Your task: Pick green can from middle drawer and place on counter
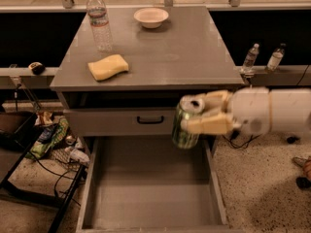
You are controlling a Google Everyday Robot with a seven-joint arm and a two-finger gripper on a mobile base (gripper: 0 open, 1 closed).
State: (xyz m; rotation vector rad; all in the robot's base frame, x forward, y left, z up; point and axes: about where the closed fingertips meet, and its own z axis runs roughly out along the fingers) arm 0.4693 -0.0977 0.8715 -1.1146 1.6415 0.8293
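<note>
My gripper (197,114) is shut on the green can (184,127) and holds it in the air above the right side of the open middle drawer (146,188), just below the counter's front edge. The can has a silver top with a pull-tab and pale markings. The drawer floor is bare grey. The counter (170,52) is the flat grey top of the cabinet behind the can.
On the counter stand a clear water bottle (98,21) at the back left, a white bowl (151,16) at the back, and a yellow sponge (108,67) at the front left. A closed drawer front with a black handle (150,120) is above the open drawer. Clutter and cables (53,140) lie on the floor at the left.
</note>
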